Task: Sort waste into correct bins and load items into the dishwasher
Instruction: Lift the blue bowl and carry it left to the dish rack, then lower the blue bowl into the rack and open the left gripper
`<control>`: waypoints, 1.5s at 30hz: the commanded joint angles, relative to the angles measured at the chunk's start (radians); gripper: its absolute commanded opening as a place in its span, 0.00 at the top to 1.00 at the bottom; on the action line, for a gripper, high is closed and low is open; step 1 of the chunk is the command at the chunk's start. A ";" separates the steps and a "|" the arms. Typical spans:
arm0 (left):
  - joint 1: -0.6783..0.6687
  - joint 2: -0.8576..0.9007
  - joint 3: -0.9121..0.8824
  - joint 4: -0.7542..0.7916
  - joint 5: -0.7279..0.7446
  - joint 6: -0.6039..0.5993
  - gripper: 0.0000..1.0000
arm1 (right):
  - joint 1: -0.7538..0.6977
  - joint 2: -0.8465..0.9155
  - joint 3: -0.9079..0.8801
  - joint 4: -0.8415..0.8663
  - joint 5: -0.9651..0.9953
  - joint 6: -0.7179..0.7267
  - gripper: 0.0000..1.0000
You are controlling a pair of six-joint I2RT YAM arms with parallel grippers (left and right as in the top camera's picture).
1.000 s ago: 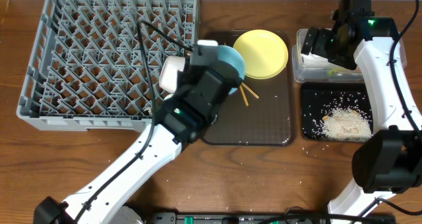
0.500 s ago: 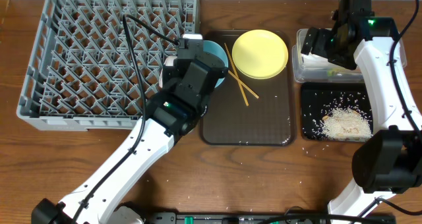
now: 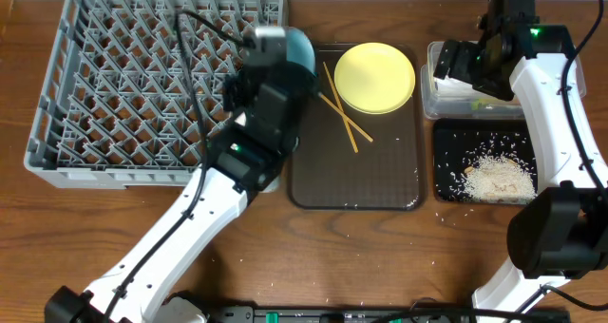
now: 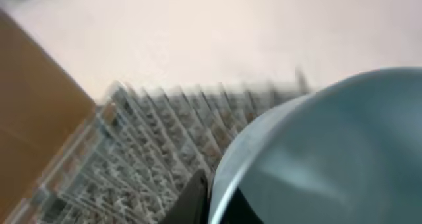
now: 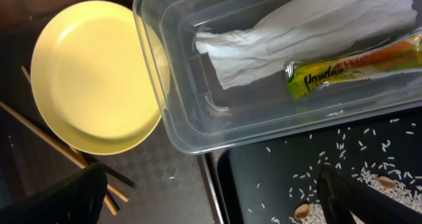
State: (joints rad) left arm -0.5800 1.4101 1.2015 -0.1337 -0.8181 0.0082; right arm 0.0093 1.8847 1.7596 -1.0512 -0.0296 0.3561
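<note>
Clenching the left gripper (image 3: 274, 49) on the rim of the light-blue bowl (image 3: 302, 49), seen from overhead, holding it at the right edge of the dish rack (image 3: 123, 95), just beside the brown tray (image 3: 380, 185). Carrying, on that tray's far end, the yellow plate (image 3: 375, 76), with the chopsticks (image 3: 340, 114) lying crossed just beside it. Hanging the right gripper (image 3: 467, 65), jaws spread wide and grasping nothing, above the clear tub (image 3: 432, 103). Sitting just in front of the tub, the black tray (image 3: 446, 195), holding a heap of rice scraps (image 3: 494, 179).

Filling much of the left wrist view with the bowl's pale-blue wall, two dark fingers pinching its rim. Showing the rack's pegs behind only as a blur, the bowl seemingly tipping on edge.

Looking down from the right wrist, spreading both fingers at the bottom corners, touching nothing. Lying inside the tub, the crumpled napkin (image 5: 297, 33) and the green-and-yellow wrapper (image 5: 349, 69), touching each other. Showing the plate left of the tub, its edge tucking under the tub's rim.
</note>
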 commanded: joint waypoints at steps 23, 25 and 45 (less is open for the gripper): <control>0.278 0.644 0.007 0.982 -0.243 0.845 0.92 | -0.002 -0.019 0.005 0.001 0.006 0.002 0.01; 0.278 0.658 0.007 0.988 -0.221 0.844 0.93 | -0.002 -0.019 0.005 0.000 0.006 0.003 0.01; 0.276 0.675 0.007 1.068 -0.102 0.827 0.92 | -0.002 -0.019 0.005 0.000 0.006 0.003 0.01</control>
State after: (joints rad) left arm -0.3046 2.0735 1.2045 0.9241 -0.9619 0.8501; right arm 0.0093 1.8847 1.7596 -1.0508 -0.0292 0.3561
